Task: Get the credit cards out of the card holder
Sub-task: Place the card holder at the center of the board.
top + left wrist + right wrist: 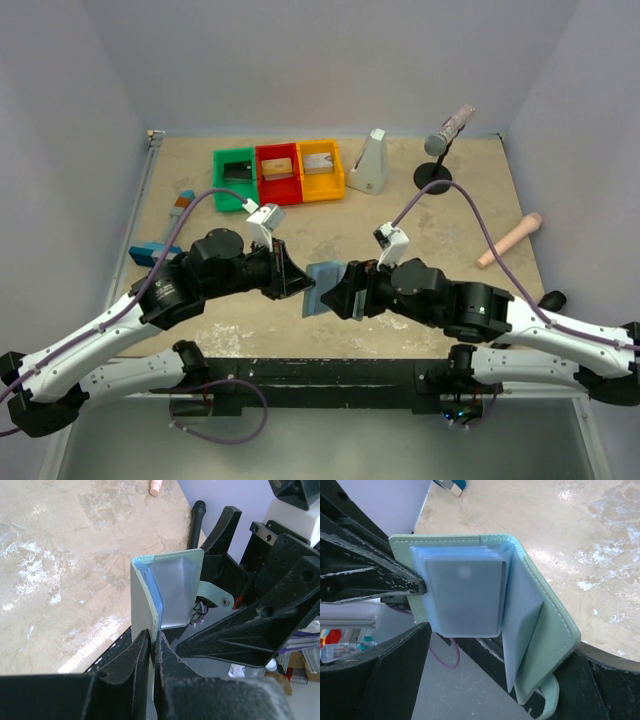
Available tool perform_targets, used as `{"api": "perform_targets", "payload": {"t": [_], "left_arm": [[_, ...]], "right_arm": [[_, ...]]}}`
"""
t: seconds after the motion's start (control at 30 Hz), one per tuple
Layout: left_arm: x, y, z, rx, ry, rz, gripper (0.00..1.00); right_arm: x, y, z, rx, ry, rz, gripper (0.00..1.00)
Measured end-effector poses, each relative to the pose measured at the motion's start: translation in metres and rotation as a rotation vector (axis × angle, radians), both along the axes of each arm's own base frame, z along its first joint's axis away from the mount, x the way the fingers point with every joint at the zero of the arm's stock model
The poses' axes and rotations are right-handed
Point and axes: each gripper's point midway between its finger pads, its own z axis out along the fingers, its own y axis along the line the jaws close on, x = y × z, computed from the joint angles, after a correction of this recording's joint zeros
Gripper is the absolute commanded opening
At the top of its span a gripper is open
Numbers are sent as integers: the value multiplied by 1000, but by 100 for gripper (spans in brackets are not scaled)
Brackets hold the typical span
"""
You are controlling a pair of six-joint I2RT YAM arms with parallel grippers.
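Note:
The card holder (322, 285) hangs open above the table's near middle, between both arms. My left gripper (152, 645) is shut on the edge of its grey-green cover (142, 600). The right wrist view shows its pale blue pockets (465, 595) and the other cover flap (545, 645) with the snap tab hanging down. My right gripper (502, 645) is open, one finger (385, 680) left of the pockets and the other behind the flap. The credit cards lie in bins at the back: a black one (236, 172), a greyish one (277, 166) and an orange-gold one (318, 160).
Green (218, 165), red (262, 185) and yellow (338, 170) bins stand in a row at the back. A blue-headed brush (155, 252) lies at the left. A white wedge-shaped object (368, 165), a clear, silvery cup or bottle on a stand (445, 135) and a pink cylinder (508, 240) are at the back right.

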Motion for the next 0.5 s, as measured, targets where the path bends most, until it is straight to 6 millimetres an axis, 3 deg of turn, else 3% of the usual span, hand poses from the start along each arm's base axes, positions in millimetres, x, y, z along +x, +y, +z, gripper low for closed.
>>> {"api": "perform_targets", "payload": {"t": [0.2,0.5], "left_arm": [[-1,-1,1,-5,10,0,0],[-3,-1,2,-7,13,-6,0]], "right_arm": [[2,9,-9,-37,13,4,89],[4,14,-3,-34,12,5,87]]}}
